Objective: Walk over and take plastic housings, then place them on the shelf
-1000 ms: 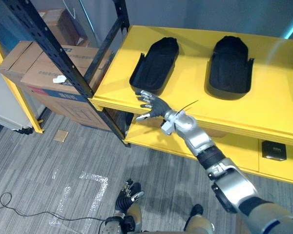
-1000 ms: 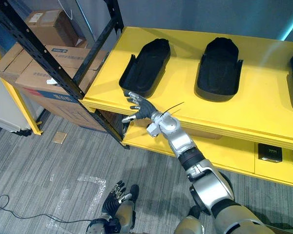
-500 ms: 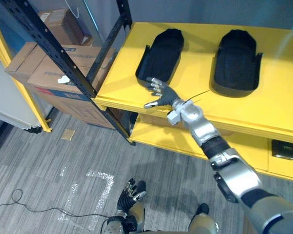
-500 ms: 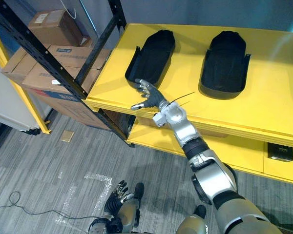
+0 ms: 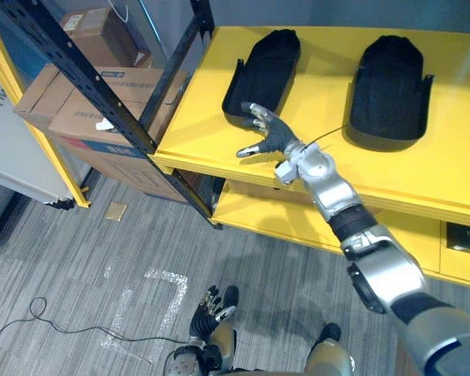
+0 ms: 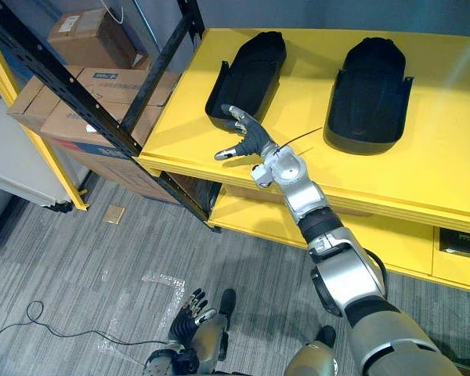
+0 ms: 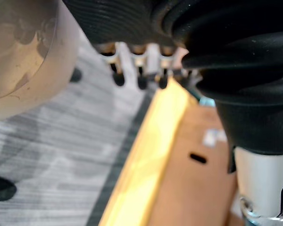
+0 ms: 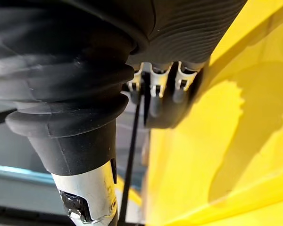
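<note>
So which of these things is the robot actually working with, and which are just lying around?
Part of the job: left housing, right housing, yellow shelf, right hand open by the left housing.
Just lying about: cardboard boxes, cardboard scrap on floor, small black box on lower shelf, idle left hand.

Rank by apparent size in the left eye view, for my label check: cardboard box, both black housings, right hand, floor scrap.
1. cardboard box
2. left housing and right housing, too alike to rank
3. right hand
4. floor scrap, smallest
</note>
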### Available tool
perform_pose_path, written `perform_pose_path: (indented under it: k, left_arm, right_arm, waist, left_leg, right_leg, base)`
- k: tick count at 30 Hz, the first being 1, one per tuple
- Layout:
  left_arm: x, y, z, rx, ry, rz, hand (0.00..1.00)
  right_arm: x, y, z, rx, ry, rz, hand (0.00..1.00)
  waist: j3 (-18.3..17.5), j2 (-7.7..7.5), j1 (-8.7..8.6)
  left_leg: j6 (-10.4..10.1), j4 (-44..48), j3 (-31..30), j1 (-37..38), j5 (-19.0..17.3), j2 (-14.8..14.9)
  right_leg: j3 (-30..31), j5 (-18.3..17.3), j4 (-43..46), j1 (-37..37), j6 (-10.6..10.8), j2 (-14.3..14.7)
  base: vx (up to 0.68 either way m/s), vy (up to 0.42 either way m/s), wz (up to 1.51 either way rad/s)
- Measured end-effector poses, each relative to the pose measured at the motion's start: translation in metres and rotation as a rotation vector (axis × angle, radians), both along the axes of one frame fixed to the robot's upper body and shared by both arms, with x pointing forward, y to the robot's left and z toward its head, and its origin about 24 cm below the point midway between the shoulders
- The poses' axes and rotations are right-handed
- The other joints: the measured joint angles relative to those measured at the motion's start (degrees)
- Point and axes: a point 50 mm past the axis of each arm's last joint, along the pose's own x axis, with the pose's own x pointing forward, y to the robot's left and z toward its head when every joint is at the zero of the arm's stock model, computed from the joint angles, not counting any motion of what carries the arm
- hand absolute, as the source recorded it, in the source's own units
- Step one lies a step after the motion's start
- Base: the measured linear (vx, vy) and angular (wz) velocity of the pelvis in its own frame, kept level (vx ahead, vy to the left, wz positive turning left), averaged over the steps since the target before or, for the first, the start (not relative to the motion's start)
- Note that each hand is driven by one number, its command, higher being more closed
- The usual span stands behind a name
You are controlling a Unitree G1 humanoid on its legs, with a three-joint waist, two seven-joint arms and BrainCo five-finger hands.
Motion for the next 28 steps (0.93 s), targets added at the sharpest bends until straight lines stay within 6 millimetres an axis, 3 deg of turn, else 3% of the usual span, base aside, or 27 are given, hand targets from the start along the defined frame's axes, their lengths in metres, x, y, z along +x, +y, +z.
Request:
perform_pose_path:
  k: [3,5,7,10,12,14,15,18,20,21,24,28]
  left_arm:
    - [0.001,0.001,0.001,0.003,-0.013,-0.009,0.00]
    - [0.000,0.001,0.000,0.013,-0.016,-0.019,0.00]
    - [-0.001,0.005,-0.002,0.041,-0.010,-0.023,0.00]
    - [-0.006,0.016,-0.010,0.087,0.031,-0.006,0.00]
    - [-0.008,0.025,-0.015,0.110,0.063,0.022,0.00]
    - [-0.008,0.030,-0.018,0.123,0.082,0.046,0.00]
    - [-0.009,0.034,-0.020,0.135,0.102,0.067,0.00]
    - [-0.010,0.042,-0.025,0.146,0.133,0.101,0.00]
    - [-0.011,0.053,-0.030,0.152,0.171,0.157,0.00]
    - [-0.012,0.056,-0.031,0.147,0.179,0.175,0.00]
    - [-0.013,0.077,-0.036,0.138,0.217,0.292,0.00]
    - [-0.025,0.099,-0.046,0.108,0.305,0.451,0.00]
  right_arm:
    - [-0.029,0.018,0.030,0.053,-0.157,0.156,0.00]
    - [-0.054,0.026,0.037,0.086,-0.245,0.236,0.00]
    - [-0.075,0.023,0.030,0.100,-0.292,0.257,0.00]
    - [-0.101,-0.008,0.001,0.172,-0.266,0.166,0.00]
    - [-0.112,-0.057,-0.030,0.220,-0.215,-0.101,0.00]
    - [-0.123,-0.097,-0.054,0.241,-0.160,-0.309,0.00]
    - [-0.133,-0.120,-0.070,0.220,-0.124,-0.438,0.00]
    - [-0.159,-0.160,-0.101,0.159,-0.031,-0.654,0.00]
    - [-0.181,-0.196,-0.138,0.142,0.129,-0.860,0.00]
    - [-0.186,-0.204,-0.148,0.165,0.180,-0.905,0.00]
    - [-0.230,-0.232,-0.215,0.254,0.483,-1.158,0.00]
    - [-0.287,-0.213,-0.291,0.324,0.888,-1.302,0.00]
  waist:
    - [0.3,-0.55,-0.17]
    - [0.3,-1.06,-0.72]
    - [-0.1,-2.18,-2.00]
    - [-2.7,-5.46,-3.77]
    - [-4.6,-8.25,-6.25]
    - [-5.6,-8.99,-7.46]
    - [-6.8,-9.16,-8.62]
    - [-8.6,-9.29,-10.05]
    - [-10.6,-9.11,-12.14]
    - [-11.1,-9.02,-12.62]
    - [-12.7,-8.70,-12.99]
    - [-14.4,-8.64,-13.36]
  left_leg:
    - [-0.2,0.0,1.3,0.5,-0.3,0.7]
    - [-0.2,-0.1,2.0,1.2,-0.7,1.3]
    - [-0.1,-0.1,3.0,2.1,-0.9,1.4]
    - [-0.3,-0.1,7.2,3.4,-2.1,2.1]
    - [-0.3,-0.1,10.1,4.5,-2.6,2.2]
    - [-0.5,-0.1,12.8,6.1,-3.9,2.4]
    - [-0.5,-0.1,14.3,6.5,-4.6,2.5]
    - [-0.9,-0.1,17.2,8.2,-5.6,3.3]
    - [-1.1,-0.1,18.5,9.2,-6.1,3.7]
    - [-1.2,-0.1,18.7,9.4,-6.2,3.7]
    - [-1.3,-0.1,20.5,10.8,-6.8,3.9]
    - [-1.3,-0.1,21.1,11.1,-6.9,4.0]
  right_leg:
    - [1.1,0.1,-0.9,0.0,0.0,0.9]
    - [1.5,0.2,-2.3,0.7,-0.1,1.7]
    - [1.9,0.7,-3.5,1.4,-0.1,2.0]
    - [4.9,3.3,-7.8,2.2,-0.1,3.3]
    - [7.3,5.2,-11.3,3.0,-0.1,3.9]
    - [9.8,6.1,-12.5,2.9,0.1,4.3]
    - [11.1,6.6,-13.3,2.8,0.1,4.5]
    - [13.9,7.1,-14.5,2.8,-0.2,5.6]
    - [15.0,7.2,-14.6,2.8,-0.2,6.1]
    - [15.2,7.2,-14.7,2.8,-0.2,6.2]
    - [16.7,7.2,-14.9,3.0,-0.3,6.6]
    - [16.8,7.2,-15.1,3.2,-0.4,6.6]
  base:
    - [0.01,-0.018,-0.16]
    - [0.03,-0.028,-0.19]
    - [0.05,-0.011,-0.25]
    - [0.09,0.016,-0.62]
    - [0.09,0.018,-0.60]
    - [0.05,0.024,-0.68]
    - [0.03,0.025,-0.67]
    - [0.03,-0.001,-0.56]
    - [0.02,-0.014,-0.35]
    - [0.01,-0.001,-0.27]
    - [0.00,0.004,-0.26]
    - [0.00,-0.002,-0.05]
